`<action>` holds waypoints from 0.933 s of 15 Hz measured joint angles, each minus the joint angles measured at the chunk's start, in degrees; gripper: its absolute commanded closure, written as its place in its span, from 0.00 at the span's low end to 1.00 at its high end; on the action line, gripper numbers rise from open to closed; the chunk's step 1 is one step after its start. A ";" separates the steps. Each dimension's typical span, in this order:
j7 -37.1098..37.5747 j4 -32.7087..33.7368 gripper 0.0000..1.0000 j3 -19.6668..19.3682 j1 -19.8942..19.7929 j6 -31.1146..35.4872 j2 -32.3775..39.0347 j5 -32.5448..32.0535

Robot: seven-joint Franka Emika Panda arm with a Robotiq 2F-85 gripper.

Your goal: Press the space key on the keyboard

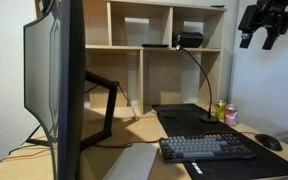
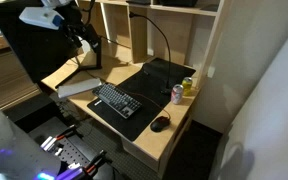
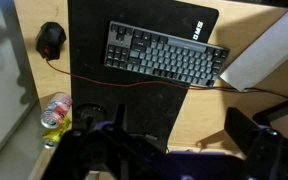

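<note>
The keyboard [image 1: 206, 148], with a black case and dark grey keys, lies on a black desk mat [image 1: 184, 118] in both exterior views; it also shows in an exterior view [image 2: 116, 101]. In the wrist view the keyboard [image 3: 164, 55] is at the top, far below the camera. My gripper [image 1: 260, 40] hangs high above the desk's right end, well clear of the keyboard. In the wrist view the gripper [image 3: 179, 125] has its two fingers spread wide, open and empty, over the mat's edge and bare wood.
A black mouse [image 3: 51, 38] and two drink cans [image 3: 56, 108] sit just off the mat beside the keyboard. A flat pale grey slab [image 1: 134, 162] lies at the keyboard's other end. A large monitor [image 1: 54, 80] and a wooden shelf unit [image 1: 164, 50] stand behind.
</note>
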 measured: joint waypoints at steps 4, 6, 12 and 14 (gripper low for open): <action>2.88 0.01 0.00 0.01 -0.11 0.27 1.05 0.14; 5.25 -0.52 0.00 0.02 0.21 1.01 5.62 2.88; 12.05 -3.93 0.00 2.82 3.74 7.90 23.89 14.71; 12.94 -3.88 0.00 3.24 3.79 8.46 25.83 15.09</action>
